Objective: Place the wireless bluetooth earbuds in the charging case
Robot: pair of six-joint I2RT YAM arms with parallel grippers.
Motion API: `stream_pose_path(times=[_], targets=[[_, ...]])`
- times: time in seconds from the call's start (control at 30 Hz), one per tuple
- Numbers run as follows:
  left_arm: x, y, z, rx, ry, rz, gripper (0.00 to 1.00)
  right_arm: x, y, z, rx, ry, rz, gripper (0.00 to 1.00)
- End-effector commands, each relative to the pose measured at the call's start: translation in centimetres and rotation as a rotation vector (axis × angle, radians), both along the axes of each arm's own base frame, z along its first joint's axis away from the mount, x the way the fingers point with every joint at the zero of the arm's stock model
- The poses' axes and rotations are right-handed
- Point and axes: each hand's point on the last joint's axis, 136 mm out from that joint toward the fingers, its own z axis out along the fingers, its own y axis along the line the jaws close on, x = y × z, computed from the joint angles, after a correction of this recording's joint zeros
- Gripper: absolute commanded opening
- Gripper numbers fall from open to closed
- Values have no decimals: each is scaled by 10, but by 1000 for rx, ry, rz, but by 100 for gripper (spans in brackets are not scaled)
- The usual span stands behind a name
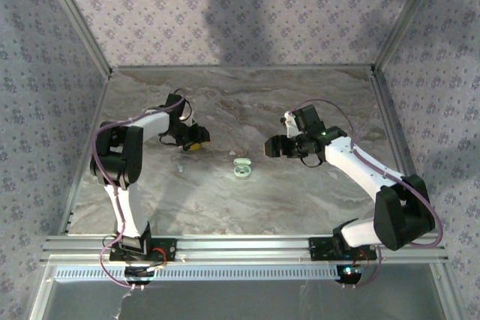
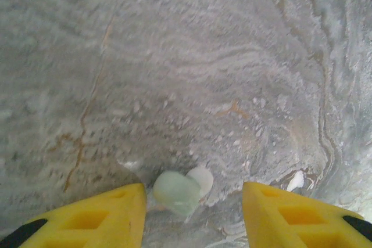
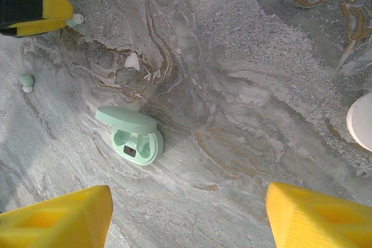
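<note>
Our left gripper [image 2: 193, 186] holds its jaws parted, either side of a tiny pale-green plastic earbud [image 2: 174, 193] lying on the marble table [image 2: 174, 56]. Our right gripper [image 3: 189, 187] gapes empty to the right of the open mint clamshell charging case [image 3: 135, 139]. We judge the earbud light, slick and rounded, so we pinch its broad body. Open room lies all round.

Most of the desk [image 1: 247, 103] is bare marble, so an end effector can sweep freely across its far half and along the near edge, hemmed in only by the patterned walls [image 1: 45, 73] on three sides. The open charging case [image 1: 241, 168] stands mid-desk (its raised lid [image 3: 125, 119] adds height on one side), in the lane between the left end effector [image 1: 196, 142] and the right end effector [image 3: 189, 190]. One earbud [image 2: 177, 191] lies in the gap between the left one's parted fingers [image 2: 104, 219]; the right one's gap holds bare desk.
</note>
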Motion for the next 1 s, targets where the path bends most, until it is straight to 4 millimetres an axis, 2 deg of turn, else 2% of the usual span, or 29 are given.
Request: stream_pose_path(times=[0.0,0.53,0.97], targets=[[-7,0,6,4,17,39,47,-1,2,-5,-2,4,24,72],[10,-9,-1,-18,13,49,38,-3,1,-4,-1,1,27,72],[19,-1,-5,-10,9,70,35,-3,0,-5,-1,5,23,72]])
